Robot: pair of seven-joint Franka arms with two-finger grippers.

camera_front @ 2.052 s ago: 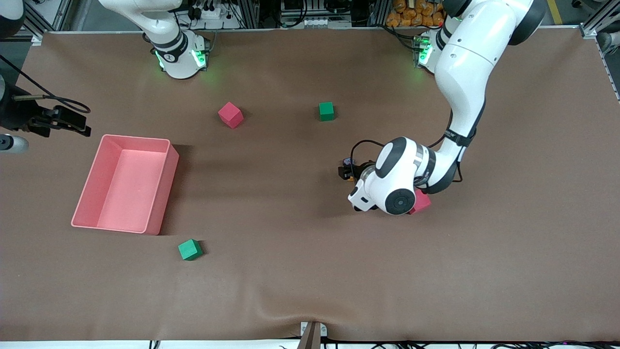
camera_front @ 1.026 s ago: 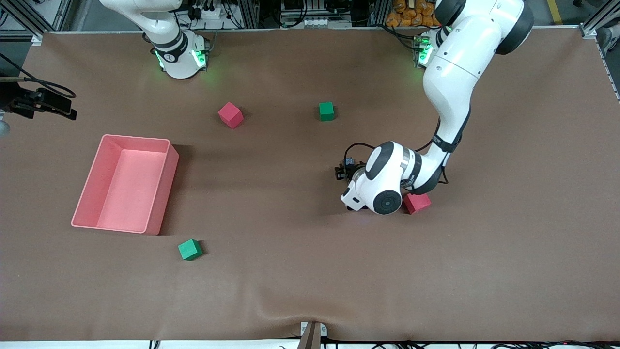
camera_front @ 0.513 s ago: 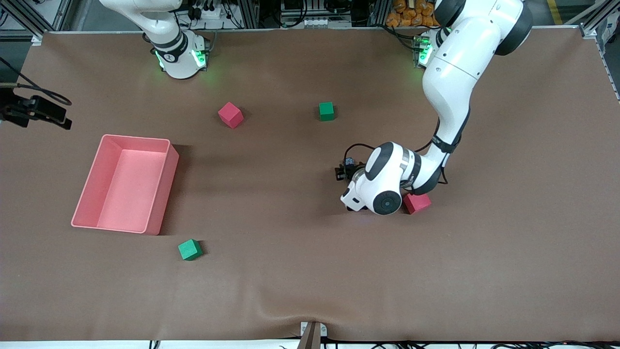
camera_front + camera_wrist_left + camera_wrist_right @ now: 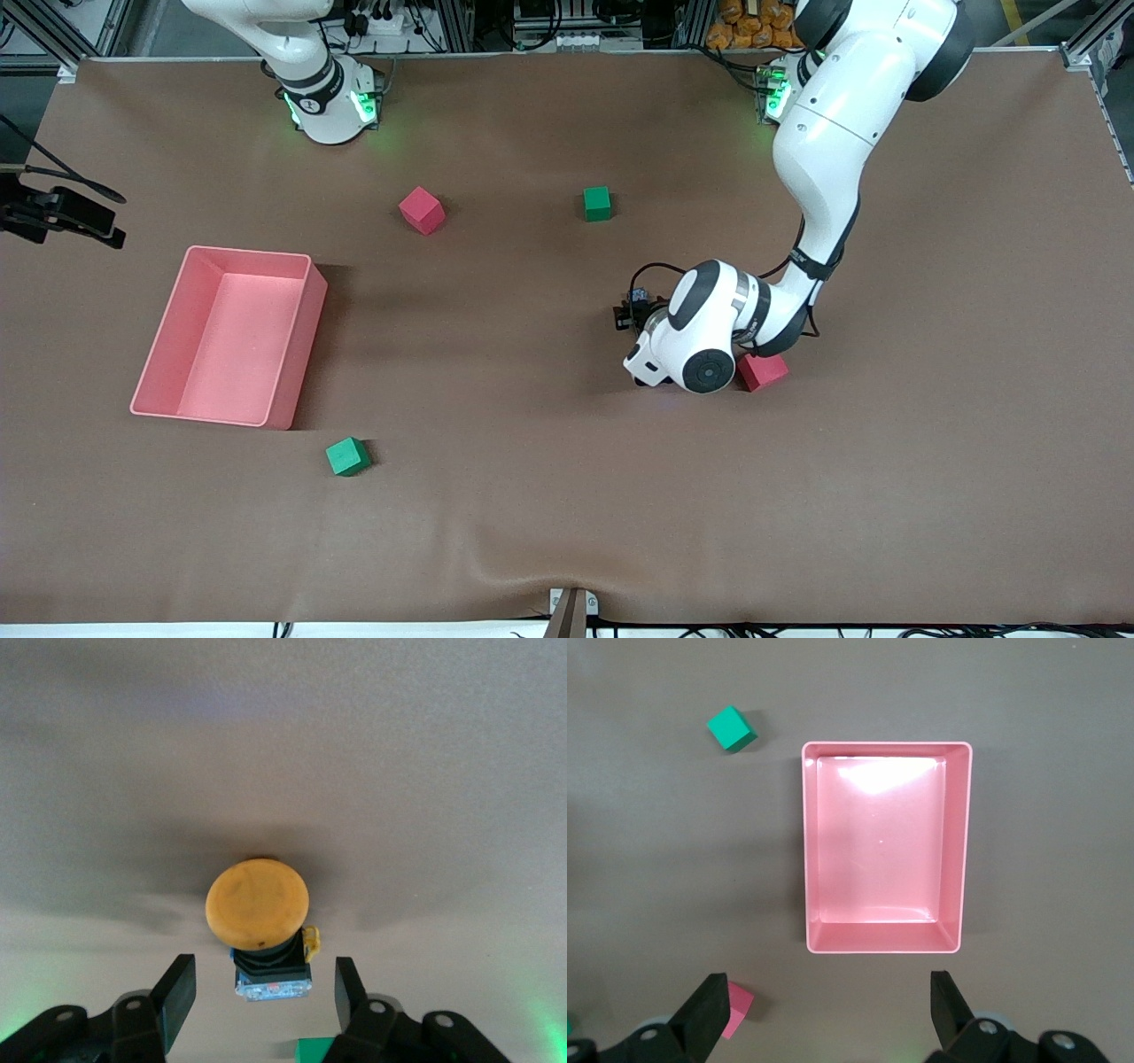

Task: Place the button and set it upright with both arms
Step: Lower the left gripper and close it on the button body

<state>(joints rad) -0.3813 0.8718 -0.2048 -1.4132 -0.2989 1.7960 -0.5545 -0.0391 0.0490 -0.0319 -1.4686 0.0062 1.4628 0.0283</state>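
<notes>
Brown table (image 4: 532, 532) — button (image 4: 258, 904) on its side between open left gripper (image 4: 257, 997) fingers.

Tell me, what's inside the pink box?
Nothing shows inside the pink box; its whole floor is bare in the right wrist view. The button sits on the table between the open left claw fingers. The open right claw hangs above the box.

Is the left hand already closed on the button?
No, in the left wrist view the left hand is open, its fingers standing clear of the button on either side.
</notes>
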